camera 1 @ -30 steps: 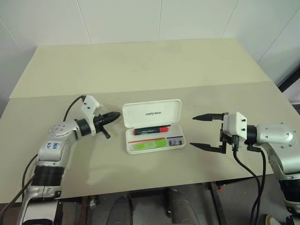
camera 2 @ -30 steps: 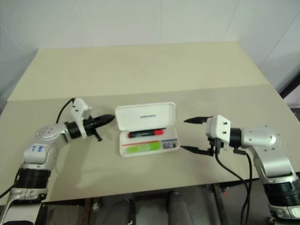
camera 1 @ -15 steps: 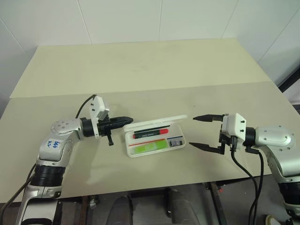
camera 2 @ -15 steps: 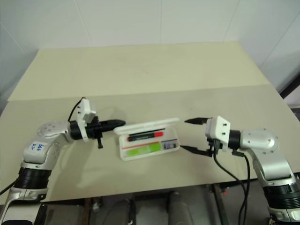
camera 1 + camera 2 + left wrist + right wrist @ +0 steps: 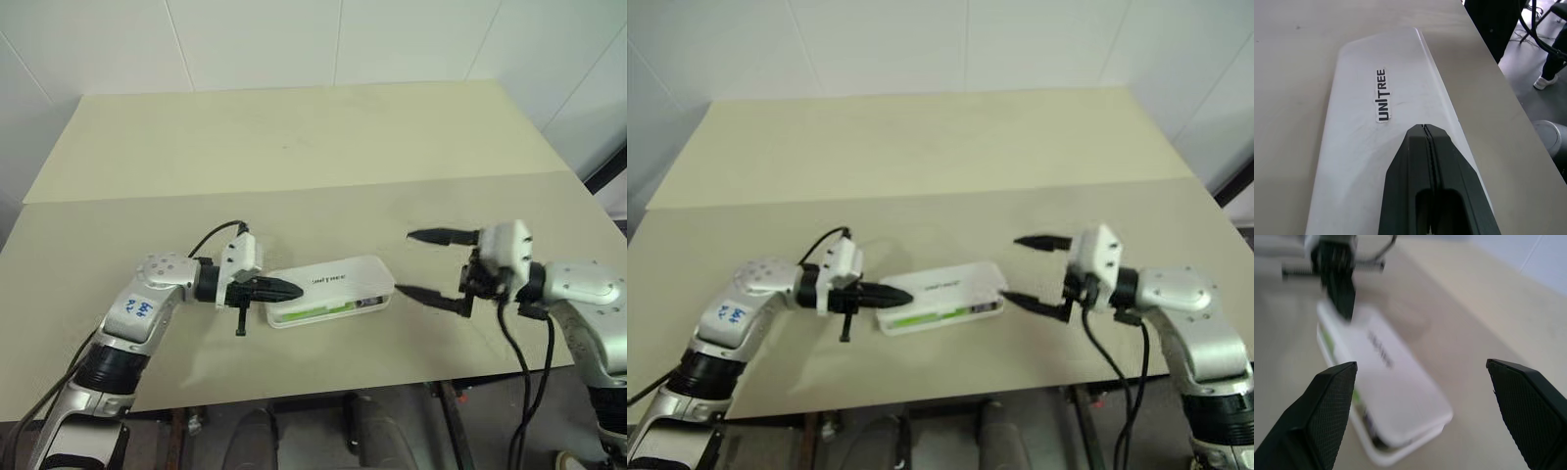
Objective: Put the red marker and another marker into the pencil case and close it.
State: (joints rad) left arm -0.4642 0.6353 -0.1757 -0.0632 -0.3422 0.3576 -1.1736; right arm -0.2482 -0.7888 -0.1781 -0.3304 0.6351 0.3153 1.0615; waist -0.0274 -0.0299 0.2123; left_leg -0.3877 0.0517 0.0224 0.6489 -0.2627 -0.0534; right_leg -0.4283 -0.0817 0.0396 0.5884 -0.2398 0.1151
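Pencil case [image 5: 331, 290] — flat, white, rounded at the corners — lies on the beige table [image 5: 294, 147] near the front edge, roughly midway between the table's left and right edges, its long side running along that edge. Its lid, printed "UNITREE", is lowered almost flat over the tray but not fully shut: a narrow gap runs along the front side. Through that gap a strip of lime-green shows, the green highlighter [image 5: 313, 312] lying inside near the front wall. The red marker cannot be made out under the lid.

At the case's left end the left gripper [image 5: 286, 289] points level towards the right, its two black fingers pressed together with no gap and nothing between them; the tip lies over the left end of the lid, and in the left wrist view the joined fingers [image 5: 1436, 161] sit just above the white surface, short of the printed word. Whether the tip actually touches the lid cannot be told.

Beyond the case's right end the right gripper [image 5: 1021, 269] is held above the table, pointing left towards the case, its fingers spread wide — one higher and farther back, the other lower with its tip just beside the case's right end. It holds nothing.
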